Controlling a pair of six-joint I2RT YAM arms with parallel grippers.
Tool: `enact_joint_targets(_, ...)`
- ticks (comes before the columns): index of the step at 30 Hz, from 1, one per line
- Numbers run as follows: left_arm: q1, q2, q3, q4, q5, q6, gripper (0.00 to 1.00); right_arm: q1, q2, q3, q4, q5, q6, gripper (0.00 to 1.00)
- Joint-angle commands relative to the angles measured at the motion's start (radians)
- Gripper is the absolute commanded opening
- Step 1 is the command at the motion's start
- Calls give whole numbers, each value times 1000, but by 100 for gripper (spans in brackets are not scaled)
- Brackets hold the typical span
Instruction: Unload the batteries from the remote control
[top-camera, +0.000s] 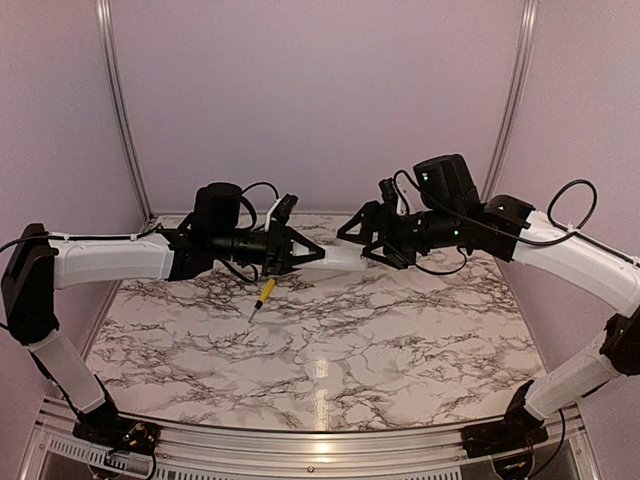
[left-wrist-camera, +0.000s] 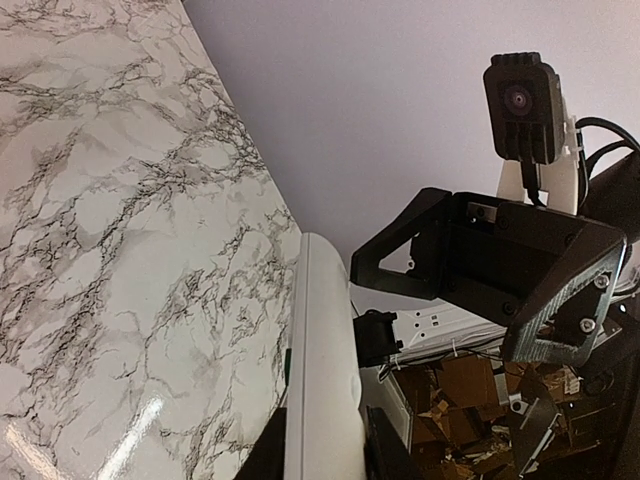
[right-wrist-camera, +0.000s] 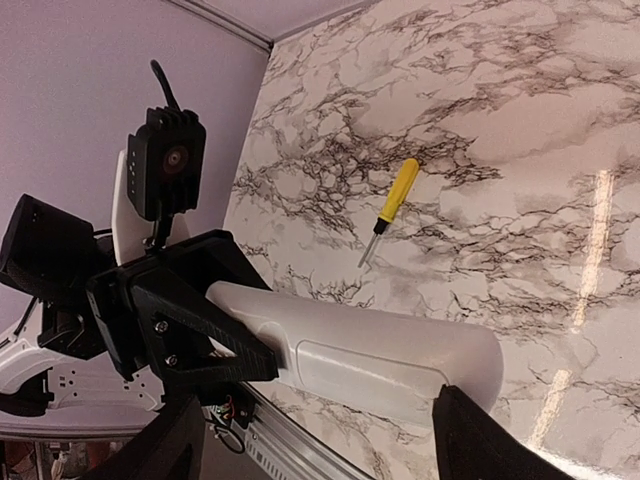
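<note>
Robot lab test cell, marble-patterned table (top-camera: 400, 340), plain lilac walls (top-camera: 320, 100), aluminium frame posts (top-camera: 122, 110).

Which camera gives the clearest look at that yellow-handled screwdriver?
The right wrist view: the screwdriver lies large and unobstructed on the marble table. The top view shows it small; the left wrist view misses it.

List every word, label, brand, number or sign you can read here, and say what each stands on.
No text can be read in any view.
remote control: plain white surface, no print showing.
screwdriver: yellow handle, no marking legible.
cardboard boxes beyond the table, left wrist view: any labels are too blurred to read.
</note>
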Motion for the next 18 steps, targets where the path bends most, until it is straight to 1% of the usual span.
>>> enact_joint_targets(1,1,7,32,3,1,1,0,-5,13,45,-21,15,-22,77)
enact_joint_targets(18,7,17,36,17,8,-5,0,-10,0,34,-46,27,-34,77)
